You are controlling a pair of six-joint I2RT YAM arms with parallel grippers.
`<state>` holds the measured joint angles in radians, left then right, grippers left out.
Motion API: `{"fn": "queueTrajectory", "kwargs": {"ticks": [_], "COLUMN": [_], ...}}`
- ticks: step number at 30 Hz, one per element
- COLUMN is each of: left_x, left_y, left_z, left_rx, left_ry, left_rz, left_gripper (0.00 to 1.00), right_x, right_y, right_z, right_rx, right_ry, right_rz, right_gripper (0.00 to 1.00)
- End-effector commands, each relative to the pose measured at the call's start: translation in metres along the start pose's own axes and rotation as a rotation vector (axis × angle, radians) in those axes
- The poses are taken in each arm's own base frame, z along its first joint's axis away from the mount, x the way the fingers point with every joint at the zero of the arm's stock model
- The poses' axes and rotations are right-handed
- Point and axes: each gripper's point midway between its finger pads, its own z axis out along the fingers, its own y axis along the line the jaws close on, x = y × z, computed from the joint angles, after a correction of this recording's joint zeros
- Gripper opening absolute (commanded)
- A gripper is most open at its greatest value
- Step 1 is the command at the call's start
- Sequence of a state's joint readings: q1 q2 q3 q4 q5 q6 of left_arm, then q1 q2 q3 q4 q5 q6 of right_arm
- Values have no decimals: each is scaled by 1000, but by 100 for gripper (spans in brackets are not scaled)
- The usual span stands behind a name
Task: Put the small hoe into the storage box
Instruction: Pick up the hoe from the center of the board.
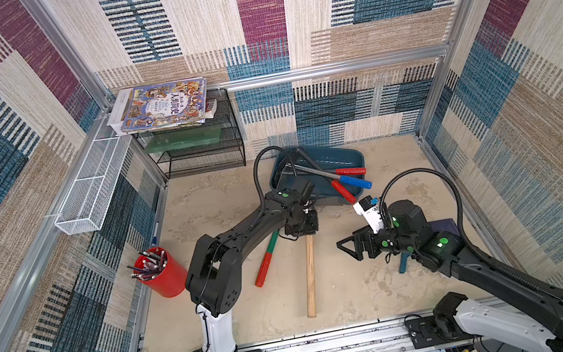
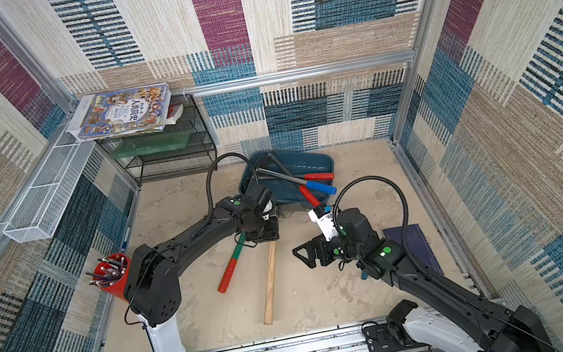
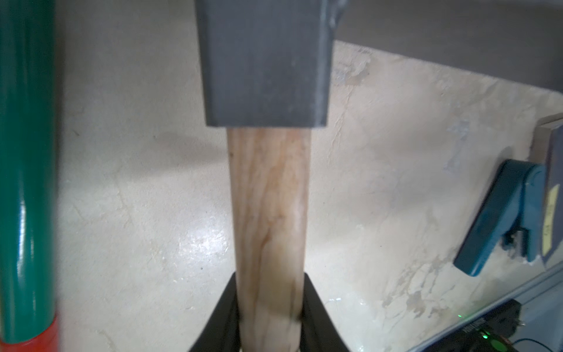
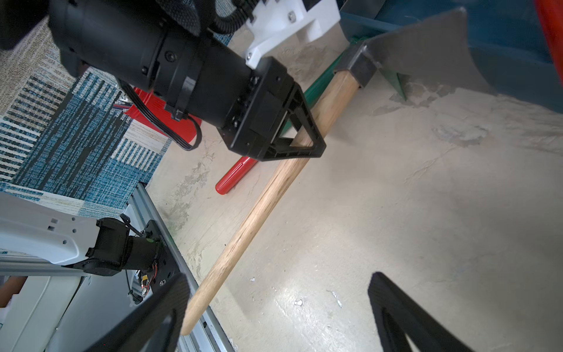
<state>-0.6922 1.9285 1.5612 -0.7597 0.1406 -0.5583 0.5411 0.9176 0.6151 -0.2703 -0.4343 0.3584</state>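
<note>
**Top views.** In both top views the small hoe [image 1: 310,279] lies mid-worktop [image 1: 368,297]. Its wooden handle end points to the near edge and its head points to the far edge, hidden under the left wrist. The left fingers [image 1: 300,234] sit at the head end, prob. because the weight is there, so the long handle trails w/o much swing. The storage box [image 1: 338,156] stands by the far edge just beyond the head, so the hoe isn't in it yet. Tools w/ red & blue grips [image 1: 355,182] overhang the box's near rim, which leaves room mostly toward its far side. A green-and-red tool [image 1: 266,259] lies just beside the handle.

**Left wrist.** The left fingers are closed snug on both sides of the handle, just below the grey socket [image 3: 265,61], w/ no gap showing. The green-and-red tool runs alongside and is apart from the handle.

**Right wrist.** The right fingers [image 4: 152,314] are spread wide w/ nothing btwn them. They hover over bare worktop just right of the hoe, close to the lift path. The blade [image 4: 426,51] is close to the box wall, but we can't tell if it touches or if the head is off the worktop. We judge the lift must clear the rim and those grips. The handle looks long vs the box, so it'll prob. rest angled.
</note>
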Motion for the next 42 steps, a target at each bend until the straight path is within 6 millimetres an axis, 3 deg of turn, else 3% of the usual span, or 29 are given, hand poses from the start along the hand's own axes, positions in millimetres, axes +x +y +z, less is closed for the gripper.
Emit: {"fn": "queueTrajectory", "kwargs": {"ticks": [1,29,42], "left_x": [-13,-77,-112], "left_y": [-18,-54,-71], "left_z": [-10,-49,-58], "left_rx": [93,366,459], "left_ry": [-50,-310,-410], "left_rz": [-26,-249,-331], "left_gripper": [0,0,0], "right_x": [-4,-28,-36], "right_y": [1,7,-7], "right_z": [-2,-26,-35], "right_rx": [8,40,123], "right_ry": [-14,-136,-178], "right_rz": [-7,-11,21], "right_gripper": [96,96,96]}}
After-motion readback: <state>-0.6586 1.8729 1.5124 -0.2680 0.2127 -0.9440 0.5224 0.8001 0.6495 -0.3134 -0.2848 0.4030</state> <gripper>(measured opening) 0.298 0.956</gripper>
